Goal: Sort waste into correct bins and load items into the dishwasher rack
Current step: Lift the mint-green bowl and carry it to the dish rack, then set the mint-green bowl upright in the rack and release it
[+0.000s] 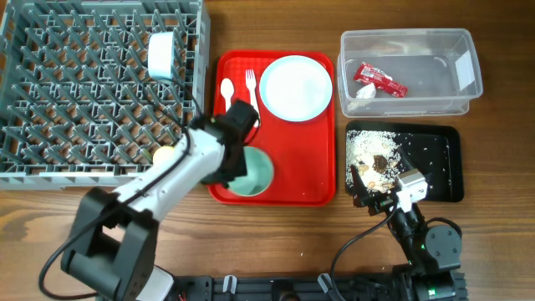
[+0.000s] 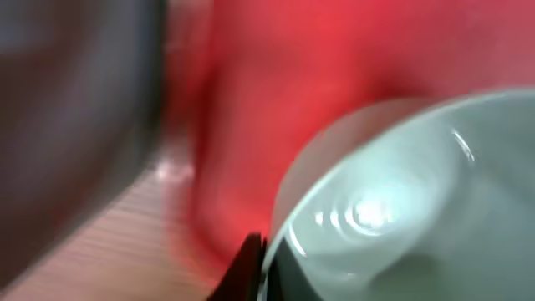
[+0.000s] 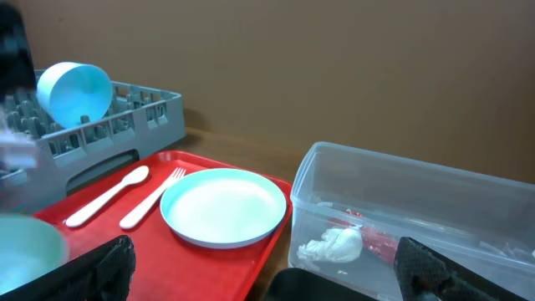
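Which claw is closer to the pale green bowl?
Left. The left gripper grips the bowl at its rim; the right gripper sits open by the black tray.

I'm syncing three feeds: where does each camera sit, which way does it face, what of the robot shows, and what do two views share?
Overhead: above the table, facing straight down on dishwasher rack and red tray; left arm and right arm show.
Left wrist: on the left gripper, close over the bowl, blurred; its dark tip shows.
Right wrist: low at the table's near edge, facing across to plate and clear tub; the right gripper, open, shows.
Shared: overhead and right wrist both show plate and clear tub.
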`<action>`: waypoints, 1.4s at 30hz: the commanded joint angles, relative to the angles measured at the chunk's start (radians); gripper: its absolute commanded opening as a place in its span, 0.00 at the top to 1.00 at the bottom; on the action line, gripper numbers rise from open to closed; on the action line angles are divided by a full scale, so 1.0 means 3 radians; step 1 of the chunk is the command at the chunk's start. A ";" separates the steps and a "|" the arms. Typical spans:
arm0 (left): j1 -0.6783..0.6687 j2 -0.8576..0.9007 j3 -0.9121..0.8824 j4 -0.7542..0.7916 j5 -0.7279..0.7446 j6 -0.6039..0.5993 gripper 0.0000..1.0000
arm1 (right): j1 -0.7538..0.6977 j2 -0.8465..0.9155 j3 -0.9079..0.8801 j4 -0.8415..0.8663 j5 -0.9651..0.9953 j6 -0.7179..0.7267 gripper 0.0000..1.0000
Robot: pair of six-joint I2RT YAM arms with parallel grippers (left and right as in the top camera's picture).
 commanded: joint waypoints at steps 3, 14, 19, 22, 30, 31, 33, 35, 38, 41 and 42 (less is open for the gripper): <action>0.0084 -0.0275 0.1283 -0.0907 -0.1840 -0.0003 0.96 | -0.0019 -0.0042 -0.0031 0.0009 -0.0052 0.0047 0.00; 0.0253 -0.0175 0.1063 -0.0603 -0.4236 -0.0010 0.96 | -0.0019 -0.0042 -0.0031 0.0009 -0.0053 0.0047 0.00; 0.0472 -0.0161 0.0861 -0.0519 -0.4241 -0.0014 0.96 | -0.0019 -0.0042 -0.0031 0.0009 -0.0052 0.0046 0.00; 0.0610 -0.0161 0.0684 -0.0491 -0.4229 -0.0126 0.96 | -0.0019 -0.0042 -0.0031 0.0009 -0.0052 0.0046 0.00; 0.0936 -0.0154 0.0266 -0.0024 -0.3989 -0.0111 0.96 | -0.0019 -0.0042 -0.0031 0.0009 -0.0052 0.0046 0.00; 0.0956 -0.0153 0.0238 0.0008 -0.3961 -0.0111 0.96 | -0.0019 -0.0042 -0.0031 0.0009 -0.0052 0.0046 0.00; 0.0982 -0.0135 0.0201 0.0070 -0.3895 -0.0112 0.96 | -0.0019 -0.0042 -0.0031 0.0009 -0.0053 0.0046 0.00; 0.0983 -0.0120 0.0149 0.0144 -0.3806 -0.0109 0.96 | -0.0019 -0.0042 -0.0031 0.0009 -0.0052 0.0046 0.00; 0.0982 -0.0079 0.0046 0.0270 -0.3653 -0.0109 0.96 | -0.0019 -0.0042 -0.0031 0.0009 -0.0053 0.0047 0.00; 0.0980 0.0017 0.0011 0.0286 -0.3639 -0.0097 0.96 | -0.0019 -0.0042 -0.0031 0.0009 -0.0052 0.0046 0.00; 0.0969 0.0034 0.0011 0.0286 -0.3639 -0.0098 0.96 | -0.0019 -0.0042 -0.0031 0.0009 -0.0052 0.0046 0.00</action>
